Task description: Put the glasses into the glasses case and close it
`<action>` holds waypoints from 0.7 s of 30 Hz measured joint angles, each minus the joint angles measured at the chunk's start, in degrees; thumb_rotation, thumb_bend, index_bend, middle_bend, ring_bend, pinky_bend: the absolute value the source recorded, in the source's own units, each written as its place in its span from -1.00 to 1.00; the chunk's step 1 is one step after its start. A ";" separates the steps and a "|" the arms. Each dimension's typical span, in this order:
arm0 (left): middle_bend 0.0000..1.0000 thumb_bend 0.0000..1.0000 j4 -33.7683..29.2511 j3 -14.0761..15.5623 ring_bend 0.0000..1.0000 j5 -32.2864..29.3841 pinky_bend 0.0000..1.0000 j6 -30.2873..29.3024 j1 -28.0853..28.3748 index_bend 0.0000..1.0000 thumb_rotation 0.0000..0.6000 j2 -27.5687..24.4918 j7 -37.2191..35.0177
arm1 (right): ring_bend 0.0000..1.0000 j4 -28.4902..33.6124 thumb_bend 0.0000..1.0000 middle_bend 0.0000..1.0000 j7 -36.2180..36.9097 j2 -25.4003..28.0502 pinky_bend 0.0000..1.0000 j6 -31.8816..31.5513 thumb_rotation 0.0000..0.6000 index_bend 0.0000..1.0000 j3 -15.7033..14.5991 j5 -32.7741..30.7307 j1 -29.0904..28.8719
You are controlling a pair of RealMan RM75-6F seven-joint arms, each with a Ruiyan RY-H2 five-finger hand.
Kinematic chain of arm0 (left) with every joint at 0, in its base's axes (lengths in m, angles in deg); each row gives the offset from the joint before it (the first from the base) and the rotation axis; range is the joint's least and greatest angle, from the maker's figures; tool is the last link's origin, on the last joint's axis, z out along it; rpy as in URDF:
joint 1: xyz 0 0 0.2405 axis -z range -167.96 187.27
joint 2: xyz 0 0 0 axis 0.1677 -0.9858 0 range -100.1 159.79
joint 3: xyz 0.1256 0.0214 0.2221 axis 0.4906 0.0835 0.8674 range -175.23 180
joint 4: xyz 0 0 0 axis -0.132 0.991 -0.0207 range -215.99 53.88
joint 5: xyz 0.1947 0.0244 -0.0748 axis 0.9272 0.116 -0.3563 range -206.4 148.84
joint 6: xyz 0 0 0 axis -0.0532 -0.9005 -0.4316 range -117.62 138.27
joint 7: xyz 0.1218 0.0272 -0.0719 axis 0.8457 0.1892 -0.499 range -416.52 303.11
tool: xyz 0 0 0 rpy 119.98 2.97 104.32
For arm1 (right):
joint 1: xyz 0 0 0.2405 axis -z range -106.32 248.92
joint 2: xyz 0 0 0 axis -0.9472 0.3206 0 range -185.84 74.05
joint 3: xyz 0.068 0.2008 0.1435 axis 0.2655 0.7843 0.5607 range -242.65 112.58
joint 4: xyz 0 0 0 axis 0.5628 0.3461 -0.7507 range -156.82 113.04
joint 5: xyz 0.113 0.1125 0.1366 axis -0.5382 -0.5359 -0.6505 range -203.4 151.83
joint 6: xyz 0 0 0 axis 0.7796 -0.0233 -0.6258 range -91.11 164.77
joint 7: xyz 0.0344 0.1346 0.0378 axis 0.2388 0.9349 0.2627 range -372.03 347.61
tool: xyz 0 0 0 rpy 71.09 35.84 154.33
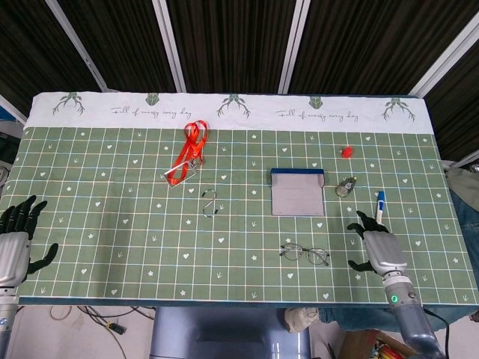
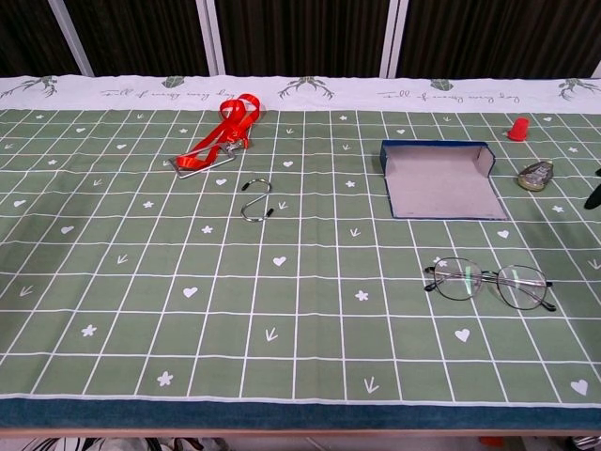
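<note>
Green gridded tablecloth (image 1: 112, 217) with white hearts covers the tabletop. Thin wire-rimmed round glasses (image 1: 304, 253) lie flat near the front edge, right of centre. Behind them, apart, rests an open flat blue-edged glasses case (image 1: 297, 192) with grey lining. Right hand (image 1: 380, 247), black-fingered, spread and holding nothing, hovers beside the glasses. Left hand (image 1: 15, 239), fingers apart, sits at the front left corner.
</note>
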 measured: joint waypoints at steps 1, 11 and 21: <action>-1.00 -0.38 -0.02 0.00 -1.00 -0.01 -1.00 0.01 0.00 -0.85 1.00 -0.01 -0.01 | -0.80 0.11 -0.25 -0.99 -1.23 -0.73 -0.62 0.03 1.00 -0.30 0.12 -1.14 -0.64; -1.00 -0.38 -0.13 0.03 -1.00 -0.16 -1.00 0.32 0.09 -0.85 1.00 -0.26 -0.41 | -0.80 0.02 -0.21 -0.99 -9.59 -10.17 -0.63 -3.13 1.00 -0.11 0.59 -9.87 -5.83; -1.00 -0.38 -0.22 0.04 -1.00 -0.44 -1.00 0.64 0.17 -0.85 1.00 -0.44 -0.64 | -0.80 -0.74 -0.22 -0.99 -12.77 -15.10 -0.62 -6.12 1.00 -0.02 -0.62 -11.87 -7.97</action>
